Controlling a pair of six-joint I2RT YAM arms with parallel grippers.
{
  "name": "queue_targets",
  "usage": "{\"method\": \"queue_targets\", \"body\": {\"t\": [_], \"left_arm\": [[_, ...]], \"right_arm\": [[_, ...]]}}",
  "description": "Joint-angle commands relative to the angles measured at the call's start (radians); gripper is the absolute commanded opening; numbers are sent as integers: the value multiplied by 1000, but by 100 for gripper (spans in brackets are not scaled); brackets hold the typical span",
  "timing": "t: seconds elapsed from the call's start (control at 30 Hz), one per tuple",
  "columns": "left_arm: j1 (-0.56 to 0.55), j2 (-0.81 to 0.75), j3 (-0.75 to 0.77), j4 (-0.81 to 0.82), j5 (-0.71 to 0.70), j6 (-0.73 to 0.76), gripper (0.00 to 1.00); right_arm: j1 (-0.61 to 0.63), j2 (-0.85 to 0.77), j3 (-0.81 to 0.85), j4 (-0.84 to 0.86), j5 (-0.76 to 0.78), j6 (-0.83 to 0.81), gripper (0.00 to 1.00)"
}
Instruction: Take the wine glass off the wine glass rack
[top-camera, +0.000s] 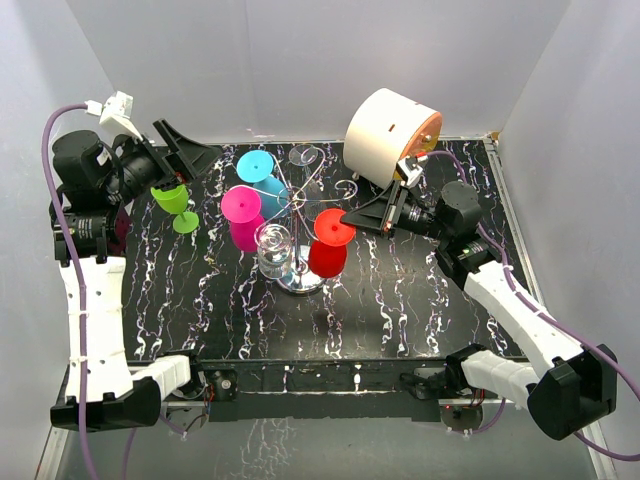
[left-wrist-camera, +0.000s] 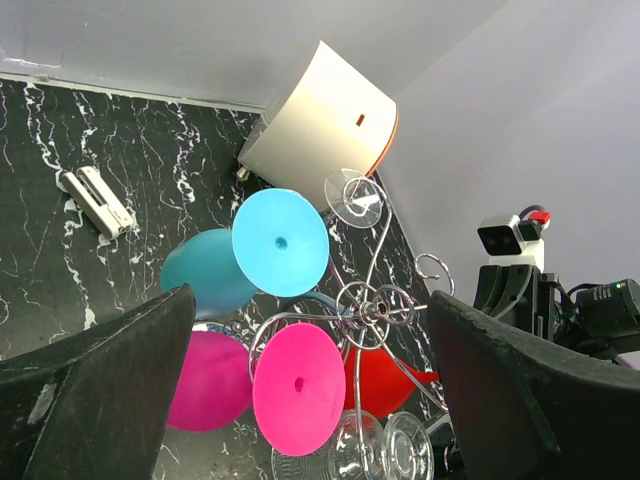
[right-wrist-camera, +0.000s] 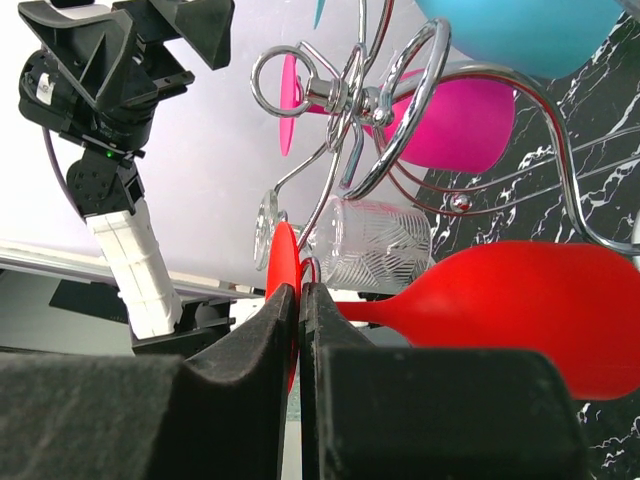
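— On the rack's (top-camera: 299, 283) right side, which way does the red glass (top-camera: 326, 256) point?
— Foot up, bowl down, stem near upright. Right gripper (top-camera: 347, 218) pinches its foot; left gripper (top-camera: 196, 166) gapes, well apart

Bare desk (top-camera: 400, 300) lies open in front and to the right of the rack (top-camera: 300, 283). The cyan glass (top-camera: 262, 175), pink glass (top-camera: 243, 215) and clear glass (top-camera: 274, 250) crowd its left, the red glass (top-camera: 328, 255) its right. The white drum (top-camera: 385, 125) stands behind-right.
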Motion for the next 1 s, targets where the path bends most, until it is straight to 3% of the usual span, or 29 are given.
{"method": "queue_targets", "body": {"t": [0.0,0.37,0.57,0.97], "left_arm": [[5,-30,1,7,27,-6,99],[6,-37,-1,5,29,-5,99],[5,-40,1,-3,28,-5,99],[6,-43,-3,-7,26,0,99]], "right_arm": [[7,-17,31,37,-42,2,0],[6,-30,26,95,-38,66,0],[6,-20,-16,232,-28,182,0],[11,-11,13,139,-41,133,0]]}}
